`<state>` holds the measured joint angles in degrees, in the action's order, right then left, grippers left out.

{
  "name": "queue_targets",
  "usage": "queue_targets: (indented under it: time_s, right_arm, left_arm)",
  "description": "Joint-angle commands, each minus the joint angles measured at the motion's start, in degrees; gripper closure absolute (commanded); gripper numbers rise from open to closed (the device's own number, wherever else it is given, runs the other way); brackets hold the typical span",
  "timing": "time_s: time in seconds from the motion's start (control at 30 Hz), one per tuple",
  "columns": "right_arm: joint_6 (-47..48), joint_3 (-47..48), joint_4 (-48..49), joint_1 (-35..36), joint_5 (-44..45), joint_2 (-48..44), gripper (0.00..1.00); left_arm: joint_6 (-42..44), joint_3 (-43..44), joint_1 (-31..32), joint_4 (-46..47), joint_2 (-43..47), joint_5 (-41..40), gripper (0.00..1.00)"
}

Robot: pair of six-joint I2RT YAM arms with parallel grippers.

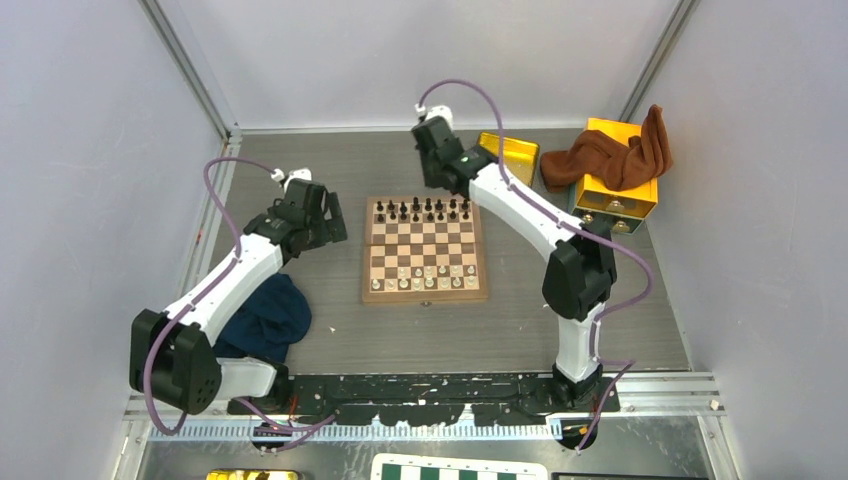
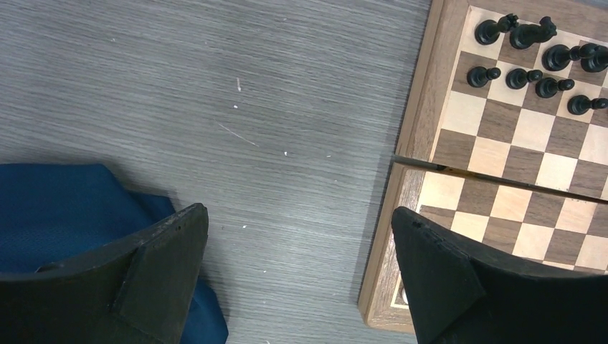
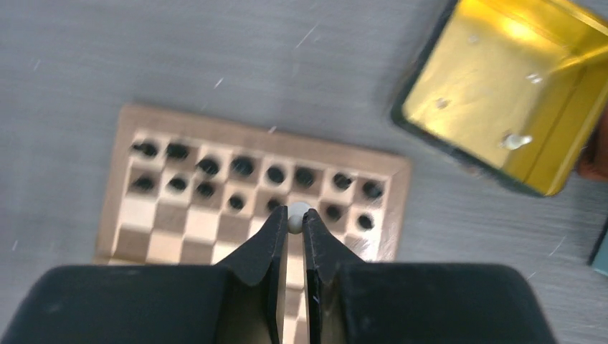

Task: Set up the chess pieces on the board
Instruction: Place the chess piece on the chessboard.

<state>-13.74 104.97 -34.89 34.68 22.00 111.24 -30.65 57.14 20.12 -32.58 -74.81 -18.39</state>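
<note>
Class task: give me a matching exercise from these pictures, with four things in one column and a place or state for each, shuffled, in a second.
Column one
1. left gripper
2. right gripper
3. dark pieces
4. brown cloth

Column two
A. draped over the yellow box
B. open, by the left edge of the board
C. on the board's two far rows
D. shut on a white piece

Pairs: 1-B, 2-D, 3-C, 4-A
</note>
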Motion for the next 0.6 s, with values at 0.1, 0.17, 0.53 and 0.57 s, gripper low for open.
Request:
queue_targets:
  time_s: [0.1,0.17,0.53,0.57]
  right_arm:
    - [-3.8,-5.15,-3.51,11.83,0.18,-6.12,0.99]
    - [-4.33,-5.96,-3.96,14.64,0.14,-6.01,0.99]
    - [-7.09,-13.43,-1.3,20.86,-5.15,-6.5,0.99]
    - [-7.37,-15.17,0.4,20.85,-6.04,-7.08,0.99]
  left_arm:
    - [-0.96,-1.44,-0.34,1.03,4.05,0.2,0.0]
    - [-1.22,-1.86,-0.34,0.86,4.61,0.2,0.01]
    - [-2.09,-3.42,-0.34,0.44,7.21,-0.23,0.01]
    - [-2.09,-3.44,-0.34,0.37,7.23,-0.24,0.01]
